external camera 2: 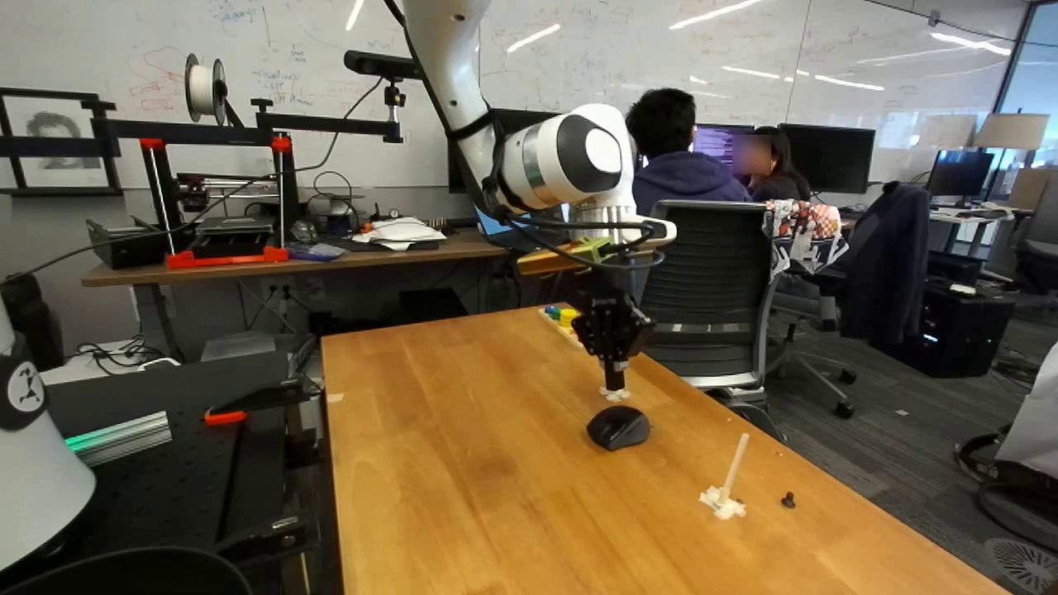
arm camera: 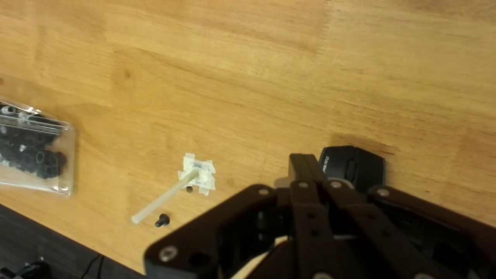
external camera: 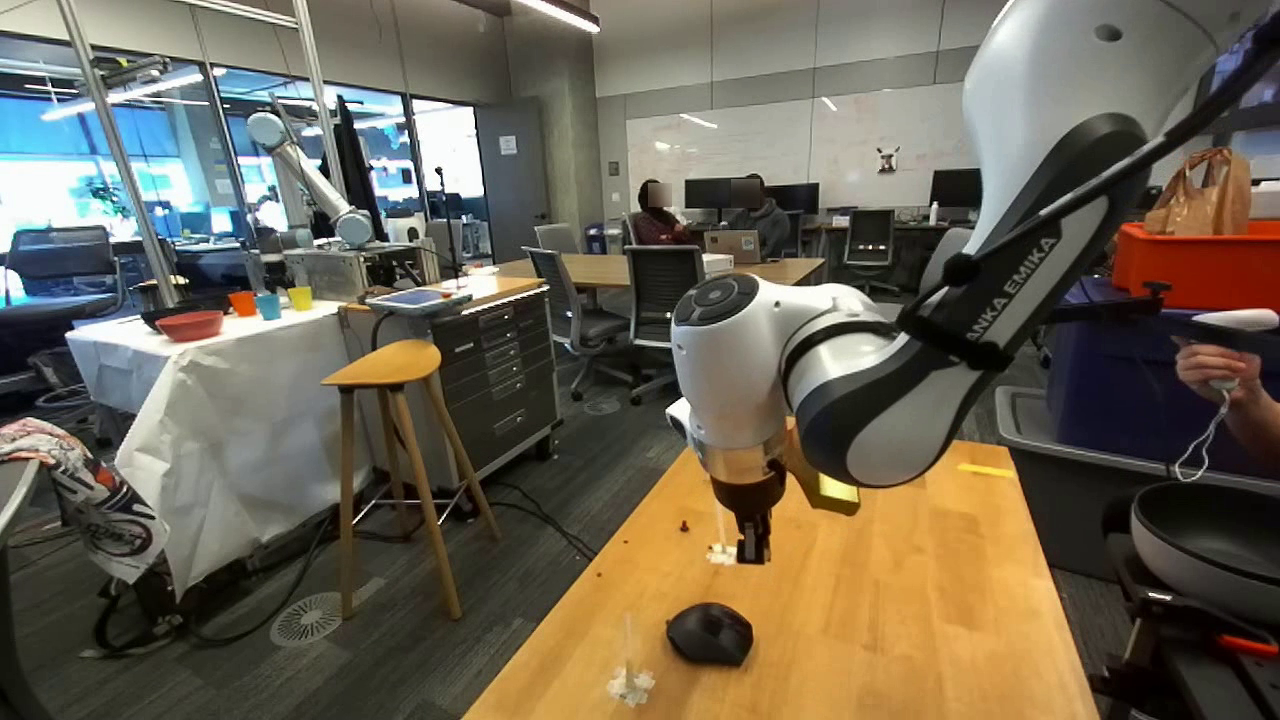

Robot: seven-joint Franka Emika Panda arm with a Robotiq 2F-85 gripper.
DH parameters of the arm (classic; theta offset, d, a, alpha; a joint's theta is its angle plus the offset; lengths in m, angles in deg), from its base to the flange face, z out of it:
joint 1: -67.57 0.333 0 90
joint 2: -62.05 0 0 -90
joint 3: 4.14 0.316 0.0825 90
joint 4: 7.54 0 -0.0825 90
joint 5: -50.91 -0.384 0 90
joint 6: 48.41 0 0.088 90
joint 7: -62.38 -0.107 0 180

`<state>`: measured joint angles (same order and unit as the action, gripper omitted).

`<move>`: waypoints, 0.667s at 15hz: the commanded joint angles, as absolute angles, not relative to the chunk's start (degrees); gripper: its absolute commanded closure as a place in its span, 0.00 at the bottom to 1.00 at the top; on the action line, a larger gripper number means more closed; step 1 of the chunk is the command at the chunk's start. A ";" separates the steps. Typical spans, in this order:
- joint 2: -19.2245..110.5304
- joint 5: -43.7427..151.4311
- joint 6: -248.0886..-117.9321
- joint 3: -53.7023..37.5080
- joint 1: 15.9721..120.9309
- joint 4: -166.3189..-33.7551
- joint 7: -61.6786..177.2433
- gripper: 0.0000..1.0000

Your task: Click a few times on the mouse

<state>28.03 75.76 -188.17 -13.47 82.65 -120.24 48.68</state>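
The black mouse (external camera: pixel 710 634) lies on the wooden table (external camera: pixel 900 600). It shows in both exterior views (external camera 2: pixel 618 427). In the wrist view the mouse (arm camera: pixel 352 164) is just right of my fingertips, with its wheel and front edge visible and its rear hidden behind the gripper. My gripper (external camera: pixel 753 558) points down above the table, beside the mouse and apart from it. In an exterior view the gripper (external camera 2: pixel 615 384) shows behind the mouse. In the wrist view the gripper's fingers (arm camera: pixel 304 159) are pressed together with nothing between them.
A thin pale stick (external camera 2: pixel 736 464) stands on a taped base. Another taped base (external camera 2: pixel 614 395) is behind the fingertips. A small dark screw (arm camera: pixel 162 220) lies near the table edge. A clear box of black parts (arm camera: pixel 38 155) and a board with coloured pieces (external camera 2: pixel 567 319) are on the table.
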 commanded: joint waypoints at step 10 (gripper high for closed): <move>51.74 65.39 -191.22 -3.47 71.50 -138.54 73.56 1.00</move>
